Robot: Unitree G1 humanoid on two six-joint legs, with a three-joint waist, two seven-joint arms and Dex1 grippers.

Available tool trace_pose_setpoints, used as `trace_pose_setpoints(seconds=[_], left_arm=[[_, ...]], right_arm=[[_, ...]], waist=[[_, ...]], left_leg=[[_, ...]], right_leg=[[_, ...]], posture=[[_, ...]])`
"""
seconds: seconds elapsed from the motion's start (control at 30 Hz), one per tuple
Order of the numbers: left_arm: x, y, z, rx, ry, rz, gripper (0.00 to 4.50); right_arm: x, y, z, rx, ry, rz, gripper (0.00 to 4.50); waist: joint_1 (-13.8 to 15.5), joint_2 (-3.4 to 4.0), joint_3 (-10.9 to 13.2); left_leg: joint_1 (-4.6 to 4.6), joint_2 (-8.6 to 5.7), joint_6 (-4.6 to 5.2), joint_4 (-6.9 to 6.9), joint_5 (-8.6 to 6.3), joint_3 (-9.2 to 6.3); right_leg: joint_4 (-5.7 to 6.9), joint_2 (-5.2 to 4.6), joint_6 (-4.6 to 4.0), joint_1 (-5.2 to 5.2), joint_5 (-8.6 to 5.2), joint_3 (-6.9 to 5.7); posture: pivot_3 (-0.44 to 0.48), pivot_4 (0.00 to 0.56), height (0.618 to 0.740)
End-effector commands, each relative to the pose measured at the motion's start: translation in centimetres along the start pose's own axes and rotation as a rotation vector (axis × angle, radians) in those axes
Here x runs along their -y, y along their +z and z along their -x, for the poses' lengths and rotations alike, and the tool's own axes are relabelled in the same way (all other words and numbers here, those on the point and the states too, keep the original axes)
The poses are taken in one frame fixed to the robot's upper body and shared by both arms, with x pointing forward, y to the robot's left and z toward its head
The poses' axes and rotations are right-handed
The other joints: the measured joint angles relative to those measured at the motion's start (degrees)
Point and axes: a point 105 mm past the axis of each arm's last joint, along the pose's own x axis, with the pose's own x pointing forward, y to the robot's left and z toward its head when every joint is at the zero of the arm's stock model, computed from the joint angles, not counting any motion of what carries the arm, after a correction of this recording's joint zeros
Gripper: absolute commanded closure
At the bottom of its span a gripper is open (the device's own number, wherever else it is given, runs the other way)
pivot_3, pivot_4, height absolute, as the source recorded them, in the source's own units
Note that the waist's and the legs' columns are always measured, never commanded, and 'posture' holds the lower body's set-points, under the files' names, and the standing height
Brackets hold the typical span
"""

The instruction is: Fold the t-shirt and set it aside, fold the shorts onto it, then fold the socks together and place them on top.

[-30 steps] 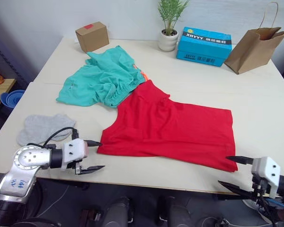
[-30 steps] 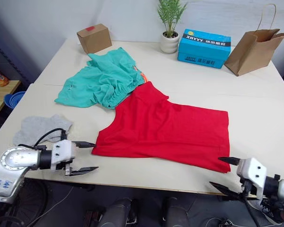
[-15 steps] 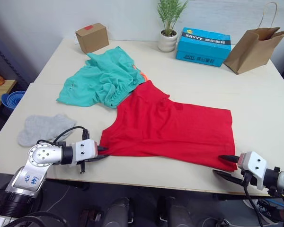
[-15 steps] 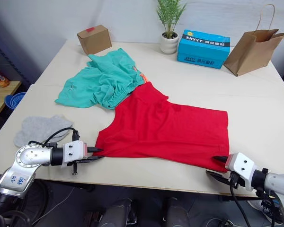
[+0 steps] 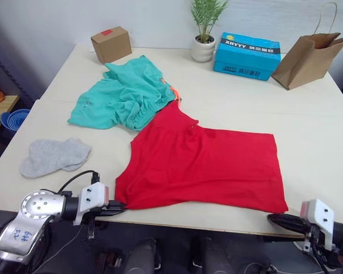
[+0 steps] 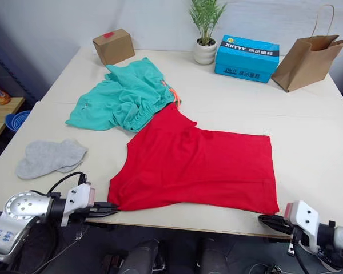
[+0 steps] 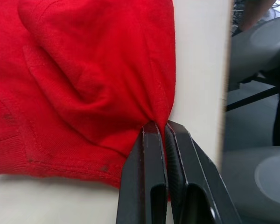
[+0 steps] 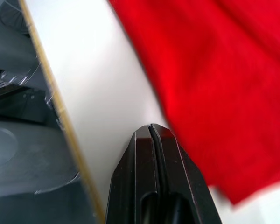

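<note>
The red t-shirt [image 5: 206, 165] lies flat across the near half of the table [image 5: 314, 137], its lower hem along the front edge. My left gripper [image 5: 121, 206] is at the shirt's near left corner, shut on the cloth; in the left wrist view the two fingers [image 7: 149, 154] pinch a fold of red fabric. My right gripper [image 5: 272, 217] sits at the front edge just off the near right corner. Its fingers [image 8: 144, 154] are pressed together on bare tabletop with the red cloth beside them. The teal shorts [image 5: 123, 94] lie bunched at the back left, and the grey socks [image 5: 54, 155] at the near left.
Along the back edge stand a small cardboard box [image 5: 111, 44], a potted plant [image 5: 204, 34], a blue shoe box [image 5: 246, 55] and a brown paper bag [image 5: 308, 54]. Blue bowls [image 5: 14, 120] sit on a low stand off the table's left side.
Both grippers went from open to shut. The left one took the shirt's near left corner and drew back, sliding the shirt toward the front edge. The right one drew back off the near right corner.
</note>
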Motion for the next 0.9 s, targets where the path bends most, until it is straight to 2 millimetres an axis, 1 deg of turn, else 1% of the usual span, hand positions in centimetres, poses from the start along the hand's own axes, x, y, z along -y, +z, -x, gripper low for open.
trace_pose_setpoints(seconds=[0.03,0.13,0.23,0.4,0.43,0.47,0.53,0.57,0.6,0.63,0.7,0.73,0.77,0.83,0.87,0.9], left_arm=[[0.5,0.6,0.5,-0.001,0.006,-0.026,4.50],[0.7,0.7,0.6,0.006,0.016,-0.033,4.50],[0.4,0.9,0.6,0.017,0.042,-0.047,4.50],[0.2,1.4,1.2,0.035,0.042,-0.010,4.50],[0.3,1.5,1.3,0.036,0.039,0.005,4.26],[0.2,1.5,1.5,0.028,0.034,0.018,3.99],[-0.8,1.7,2.2,0.015,0.087,-0.013,3.47],[-1.1,1.9,2.5,0.014,0.090,-0.003,3.10],[-1.2,1.9,2.6,0.015,0.089,0.007,2.79],[-1.1,2.1,2.9,0.030,0.078,0.045,2.50],[-1.2,2.9,3.7,0.083,0.056,0.130,1.84],[-1.4,3.5,4.0,0.120,0.057,0.147,1.55],[-1.4,3.7,4.3,0.122,0.031,0.164,1.23],[-1.2,3.5,4.9,0.072,-0.014,0.164,0.60],[-1.2,3.3,5.4,0.043,-0.027,0.169,0.37],[-1.4,3.2,5.9,0.027,-0.028,0.178,0.06]], right_arm=[[-0.9,-0.2,1.0,-0.011,0.014,-0.012,4.49],[-1.1,-0.6,1.5,-0.024,0.009,-0.025,4.49],[-1.1,-1.0,1.4,-0.031,-0.010,-0.051,4.49],[-0.9,0.0,0.9,0.051,-0.034,-0.102,4.49],[-0.9,0.1,0.9,0.060,-0.033,-0.121,4.33],[-0.9,0.3,1.0,0.065,-0.031,-0.119,4.12],[-1.2,0.6,1.2,0.078,-0.011,-0.158,3.61],[-1.1,0.8,1.3,0.091,-0.011,-0.180,3.14],[-1.2,1.0,1.3,0.101,-0.011,-0.197,2.88],[-0.6,1.0,1.6,0.094,-0.040,-0.181,2.52],[0.6,1.8,2.1,0.125,-0.080,-0.217,1.82],[0.7,2.0,2.2,0.132,-0.070,-0.245,1.49],[0.4,2.4,2.2,0.141,-0.039,-0.260,1.13],[-0.2,3.0,2.5,0.143,0.008,-0.285,0.44],[-0.2,3.1,2.7,0.138,0.013,-0.294,0.17],[0.1,3.2,3.1,0.140,-0.014,-0.304,0.00]], waist=[[-0.05,0.00,0.00],[-0.06,0.00,0.00],[-0.08,0.00,0.00],[-0.18,-0.04,0.02],[-0.21,-0.04,0.02],[-0.23,-0.03,0.02],[-0.17,0.00,0.03],[-0.14,0.01,0.04],[-0.14,0.01,0.04],[-0.13,0.01,0.04],[-0.14,0.01,0.04],[-0.16,0.01,0.04],[-0.17,0.01,0.04],[-0.16,0.01,0.05],[-0.14,0.03,0.05],[-0.14,0.04,0.05]], left_leg=[[0.00,0.00,0.00,-0.01,0.00,-0.01],[0.00,0.01,0.00,-0.05,0.00,-0.02],[0.00,0.03,0.00,-0.07,-0.01,-0.03],[-0.01,0.03,-0.01,-0.07,-0.01,-0.02],[-0.01,0.03,-0.01,-0.06,-0.01,-0.02],[-0.01,0.03,-0.01,-0.06,-0.01,-0.02],[-0.01,0.04,-0.02,-0.07,-0.01,-0.02],[-0.01,0.04,-0.02,-0.08,-0.01,-0.02],[-0.01,0.04,-0.02,-0.09,-0.01,-0.03],[-0.03,0.04,-0.02,-0.09,-0.01,-0.02],[-0.05,0.04,-0.01,-0.08,-0.01,-0.03],[-0.06,0.04,-0.01,-0.07,-0.01,-0.03],[-0.08,0.04,-0.01,-0.06,-0.01,-0.03],[-0.08,0.04,-0.02,-0.08,-0.01,-0.05],[-0.08,0.04,-0.05,-0.09,-0.01,-0.06],[-0.08,0.04,-0.06,-0.13,-0.01,-0.06]], right_leg=[[0.00,0.00,0.00,0.00,0.00,0.01],[-0.01,0.00,-0.04,-0.03,-0.02,0.04],[-0.04,0.00,-0.06,-0.05,-0.04,0.03],[-0.05,0.00,-0.07,-0.05,-0.03,0.03],[-0.05,0.00,-0.07,-0.04,-0.03,0.03],[-0.04,0.00,-0.07,-0.05,-0.03,0.03],[-0.02,0.00,-0.09,-0.07,-0.05,0.03],[-0.02,0.00,-0.09,-0.08,-0.05,0.03],[-0.03,0.00,-0.10,-0.08,-0.05,0.03],[-0.03,0.00,-0.10,-0.09,-0.05,0.03],[-0.03,0.00,-0.10,-0.10,-0.05,0.03],[-0.04,0.00,-0.10,-0.10,-0.05,0.03],[-0.04,0.00,-0.09,-0.11,-0.05,0.03],[-0.04,0.00,-0.10,-0.13,-0.05,0.02],[-0.03,0.01,-0.13,-0.13,-0.07,-0.01],[-0.04,0.01,-0.13,-0.13,-0.08,-0.02]], posture=[[0.000,0.150,0.740],[0.000,0.150,0.740],[0.000,0.150,0.740],[0.000,0.150,0.740],[0.000,0.150,0.740],[0.000,0.150,0.740],[0.000,0.150,0.740],[0.000,0.150,0.740],[0.000,0.150,0.740],[0.000,0.150,0.740],[0.000,0.150,0.740],[0.000,0.150,0.740],[0.000,0.150,0.740],[0.000,0.150,0.740],[0.000,0.150,0.740],[0.000,0.150,0.740]])
